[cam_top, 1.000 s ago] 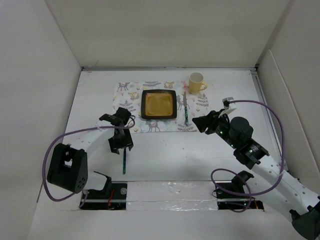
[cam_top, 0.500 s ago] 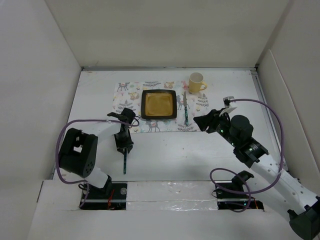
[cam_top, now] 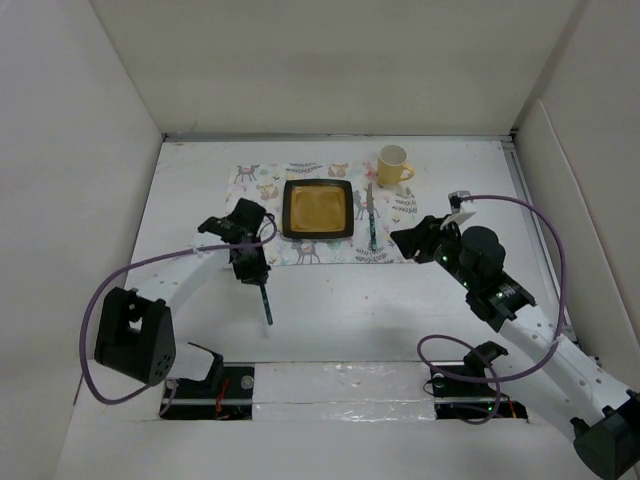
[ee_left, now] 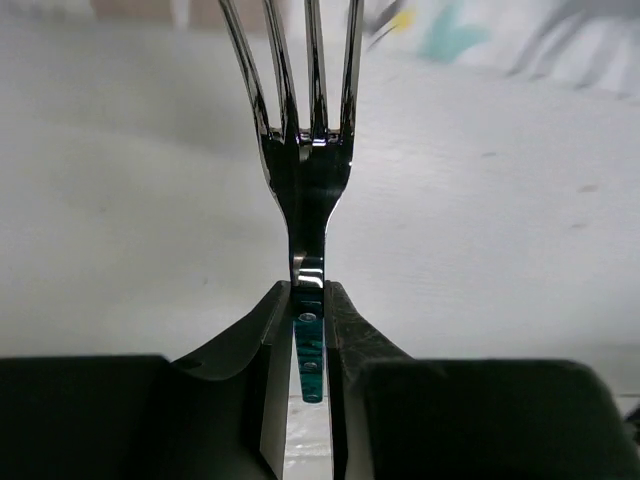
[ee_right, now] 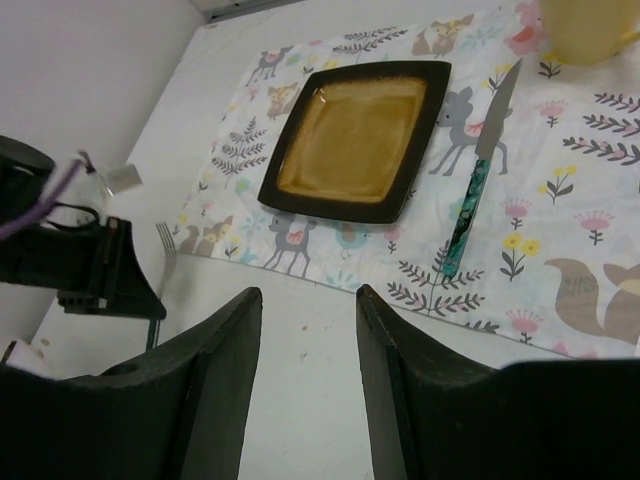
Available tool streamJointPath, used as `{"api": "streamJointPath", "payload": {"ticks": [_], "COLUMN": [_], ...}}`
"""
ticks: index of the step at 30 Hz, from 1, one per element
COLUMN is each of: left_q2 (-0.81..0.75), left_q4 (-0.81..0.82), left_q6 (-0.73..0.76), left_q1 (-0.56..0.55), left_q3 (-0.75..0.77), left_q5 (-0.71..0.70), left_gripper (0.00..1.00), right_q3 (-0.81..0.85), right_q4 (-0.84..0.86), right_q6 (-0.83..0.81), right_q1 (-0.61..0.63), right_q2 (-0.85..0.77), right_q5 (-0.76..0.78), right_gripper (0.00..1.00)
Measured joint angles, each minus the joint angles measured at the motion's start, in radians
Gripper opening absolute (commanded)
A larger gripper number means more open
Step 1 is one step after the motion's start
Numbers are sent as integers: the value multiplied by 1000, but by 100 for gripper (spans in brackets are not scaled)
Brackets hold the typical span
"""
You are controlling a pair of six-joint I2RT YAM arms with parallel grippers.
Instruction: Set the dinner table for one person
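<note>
My left end effector (ee_left: 308,305) clamped on fork (ee_left: 303,180) neck; lay it straight on placemat (cam_top: 255,190), just left of plate (cam_top: 318,208).

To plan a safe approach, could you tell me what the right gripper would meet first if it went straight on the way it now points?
Probably the far wall, beyond the white deer-printed cloth placemat and the square brown glazed plate; the right gripper points nearly level, high above them.
</note>
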Motion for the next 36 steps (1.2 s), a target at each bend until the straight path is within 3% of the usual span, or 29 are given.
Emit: {"api": "streamJointPath", "payload": {"ticks": [4,6,12,19,23,36], "left_q2": [-34,4,339,702,775,785], "left_q4": [14,55,100,-20,-63,-55], "left_q6": [19,59,165,289,337,406], "left_q1": [6,10,24,39,57,167], "left_q3": [119,257,617,951,1012,1007], "left_q5": [16,1,-85,-216,-246,-219], "left_gripper": [0,0,0,0,0,0], "right_q3": [0,0,0,-17,-17,-17], "right_q4": [6,6,6,13,15,34], "right_q6": [0,0,0,0,0,0], "right_q1": [0,1,1,1,1,1], "right_q2": [21,33,50,26,27,106], "right_q5": [-27,-38,-56,-52,-52,-61], "right_gripper": [48,47,47,47,47,47]}}
